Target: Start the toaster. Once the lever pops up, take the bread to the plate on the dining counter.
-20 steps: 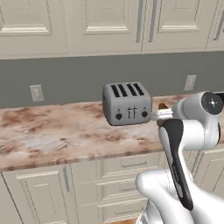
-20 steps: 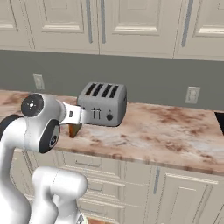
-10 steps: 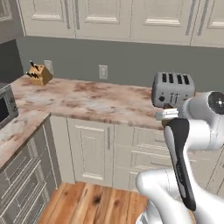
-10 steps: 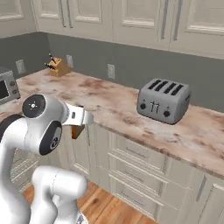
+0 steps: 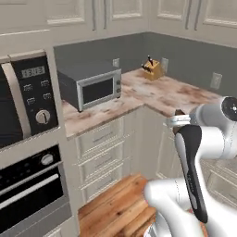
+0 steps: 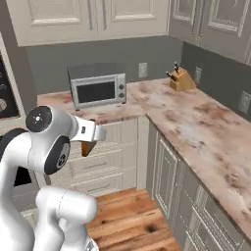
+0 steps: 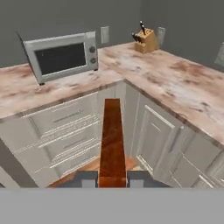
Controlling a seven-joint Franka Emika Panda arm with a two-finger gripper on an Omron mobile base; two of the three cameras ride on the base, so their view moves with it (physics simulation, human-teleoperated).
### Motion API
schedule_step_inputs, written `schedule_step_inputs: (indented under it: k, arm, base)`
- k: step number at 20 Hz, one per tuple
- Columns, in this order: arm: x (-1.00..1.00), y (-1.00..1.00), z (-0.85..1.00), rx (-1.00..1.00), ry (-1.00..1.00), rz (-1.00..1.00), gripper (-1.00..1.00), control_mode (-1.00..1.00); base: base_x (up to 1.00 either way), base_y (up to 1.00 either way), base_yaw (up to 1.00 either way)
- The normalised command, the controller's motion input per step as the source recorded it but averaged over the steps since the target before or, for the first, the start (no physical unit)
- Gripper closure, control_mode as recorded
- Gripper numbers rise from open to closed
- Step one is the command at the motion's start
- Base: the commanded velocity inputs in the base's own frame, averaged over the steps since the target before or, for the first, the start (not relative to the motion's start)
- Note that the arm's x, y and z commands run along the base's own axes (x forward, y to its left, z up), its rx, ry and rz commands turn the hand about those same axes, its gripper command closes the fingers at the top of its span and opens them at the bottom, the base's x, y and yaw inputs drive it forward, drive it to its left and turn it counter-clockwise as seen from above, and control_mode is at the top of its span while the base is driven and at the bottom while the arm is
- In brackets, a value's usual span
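One slice: the bread is sitting edge-on between the two fingertips of the hand, its brown face running away from the camera and its orange crust along the sides.
Hand state: it is clamping the bread, both pads pressing the slice's faces; in the right base view the hand is carrying the slice hanging below it.
Where the bread is: it is hovering in mid-air over the wooden floor, off the front edge of the bench, facing the bench's inside corner.
Step in hand: by my reading, this is the carrying stretch, with the base driving the slice towards the plate.
Surroundings: a microwave is standing on the left run of the bench near the back wall, and a knife block is standing at the back edge past the corner; cream drawers are lying below the front edge.
Doing it well: I judge that keeping the grip steady and the slice tucked close to the arm is what matters, since a thin slice could be slipping if the hand loosens.
Risk: swinging the slice into the bench's front edge or the oven tower while turning looks the likeliest mishap.
Remaining: placing the bread on the plate is not yet done.
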Motion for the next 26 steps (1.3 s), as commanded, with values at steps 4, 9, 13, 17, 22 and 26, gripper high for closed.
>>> schedule_step_inputs:
  k: [4, 9, 13, 17, 22, 26]
  arm:
    - [0.0, 0.0, 0.0, 0.0, 0.0, 0.0, 1.0, 1.0]
    - [0.0, 0.0, 0.0, 0.0, 0.0, 0.0, 1.0, 1.0]
    - [0.0, 0.0, 0.0, 0.0, 0.0, 0.0, 1.0, 1.0]
    - [0.0, 0.0, 0.0, 0.0, 0.0, 0.0, 1.0, 1.0]
    - [0.0, 0.0, 0.0, 0.0, 0.0, 0.0, 1.0, 1.0]
    - [0.0, 0.0, 0.0, 0.0, 0.0, 0.0, 1.0, 1.0]
  base:
    - [0.0, 0.0, 1.0]
    - [0.0, 0.0, 1.0]
    - [0.0, 0.0, 1.0]
    - [0.0, 0.0, 1.0]
    - [0.0, 0.0, 1.0]
    - [0.0, 0.0, 1.0]
